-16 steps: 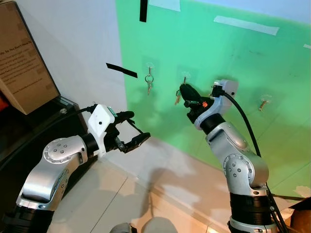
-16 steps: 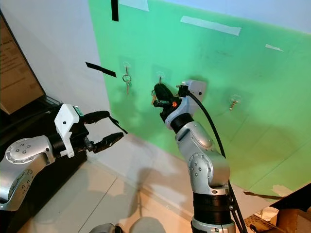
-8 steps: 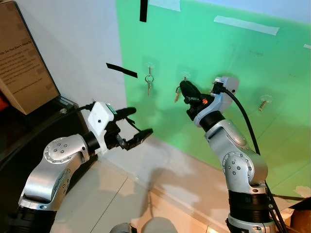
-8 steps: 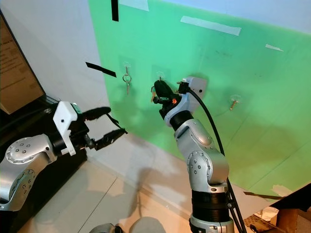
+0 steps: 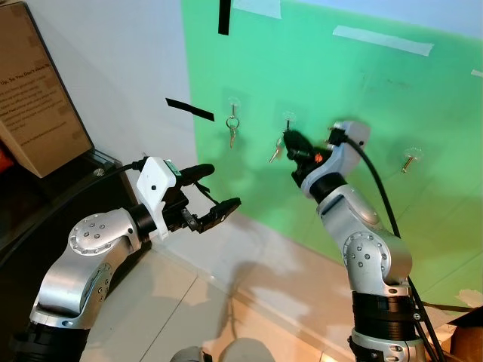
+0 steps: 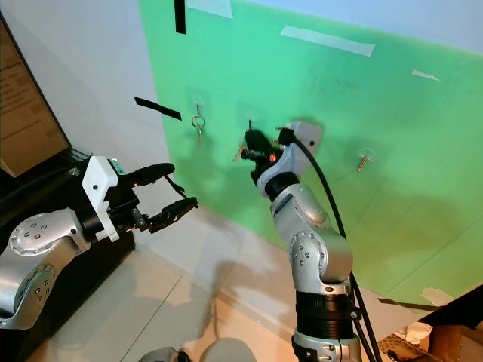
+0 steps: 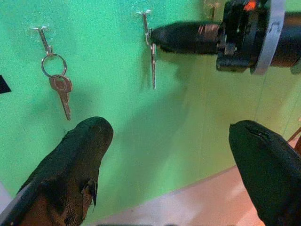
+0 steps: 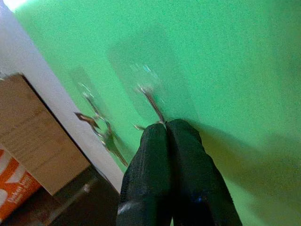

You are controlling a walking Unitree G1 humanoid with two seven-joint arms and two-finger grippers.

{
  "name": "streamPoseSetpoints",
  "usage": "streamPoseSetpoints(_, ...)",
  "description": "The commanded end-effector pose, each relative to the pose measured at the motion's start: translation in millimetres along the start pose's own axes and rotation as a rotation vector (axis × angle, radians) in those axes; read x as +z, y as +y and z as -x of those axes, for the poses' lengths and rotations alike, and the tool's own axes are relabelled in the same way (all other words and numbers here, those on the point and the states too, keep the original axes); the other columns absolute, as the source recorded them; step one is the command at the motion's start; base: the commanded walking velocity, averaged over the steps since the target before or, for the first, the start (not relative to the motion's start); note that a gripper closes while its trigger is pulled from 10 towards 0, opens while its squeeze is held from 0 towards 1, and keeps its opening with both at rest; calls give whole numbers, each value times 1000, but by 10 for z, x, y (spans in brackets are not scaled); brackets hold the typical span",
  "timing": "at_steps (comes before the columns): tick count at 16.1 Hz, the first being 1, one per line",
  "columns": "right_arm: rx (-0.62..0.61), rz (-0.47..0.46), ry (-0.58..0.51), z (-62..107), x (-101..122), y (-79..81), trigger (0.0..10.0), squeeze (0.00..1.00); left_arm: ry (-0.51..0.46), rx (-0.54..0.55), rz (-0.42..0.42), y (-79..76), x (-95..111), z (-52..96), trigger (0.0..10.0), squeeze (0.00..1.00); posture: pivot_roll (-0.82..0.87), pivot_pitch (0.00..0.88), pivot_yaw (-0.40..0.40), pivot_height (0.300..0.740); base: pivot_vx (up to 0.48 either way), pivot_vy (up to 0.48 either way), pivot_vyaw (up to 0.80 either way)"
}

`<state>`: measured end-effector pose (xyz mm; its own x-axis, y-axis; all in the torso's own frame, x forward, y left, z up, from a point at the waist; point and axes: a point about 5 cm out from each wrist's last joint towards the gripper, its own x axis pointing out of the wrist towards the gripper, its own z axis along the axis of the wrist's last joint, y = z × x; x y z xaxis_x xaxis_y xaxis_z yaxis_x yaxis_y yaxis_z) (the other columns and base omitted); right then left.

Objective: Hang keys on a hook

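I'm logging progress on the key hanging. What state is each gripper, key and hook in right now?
right gripper: fingers shut on the key at the middle hook.
key: hanging at a slant at the middle hook, pinched at its top.
middle hook: key at it.
left hook: holds a ring with a key, hanging free.
right hook: carries something small; too small to tell what.
left gripper: open, empty, off the wall.

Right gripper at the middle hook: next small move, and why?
Probably open the right gripper and back off slowly. Its fingers are shut on the key right at the middle hook; the key hangs at a slant below it, and the ring looks seated, though I can't confirm that.
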<state>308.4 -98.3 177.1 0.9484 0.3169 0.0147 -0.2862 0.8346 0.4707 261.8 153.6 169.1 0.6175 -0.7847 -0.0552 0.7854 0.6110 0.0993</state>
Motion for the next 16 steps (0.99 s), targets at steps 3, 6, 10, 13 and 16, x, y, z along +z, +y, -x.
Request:
streamPoseSetpoints(3, -83, -9, 37, 10, -74, -105, 10000, 0, -9, -1, -12, -7, 31, 15, 10000, 0, 72, 0, -19, 740, 0, 0, 0)
streamPoseSetpoints(6, -69, 12, 59, 19, -111, -88, 10000, 0, -6, -8, -15, -3, 34, 13, 10000, 0, 67, 0, -10, 740, 0, 0, 0)
streamPoseSetpoints(10, -57, 18, 70, 27, -143, -55, 10000, 0, 3, -20, -16, -4, 28, 6, 10000, 0, 62, 0, -3, 740, 0, 0, 0)
streamPoseSetpoints(13, -56, 31, 75, 29, -151, -56, 10000, 0, 7, -23, -20, -3, 24, -2, 10000, 0, 62, 0, -2, 740, 0, 0, 0)
streamPoseSetpoints(16, -49, 24, 63, 24, -139, -48, 10000, 643, 8, -22, -23, -1, 26, -1, 10000, 0, 64, 0, -3, 740, 0, 0, 0)
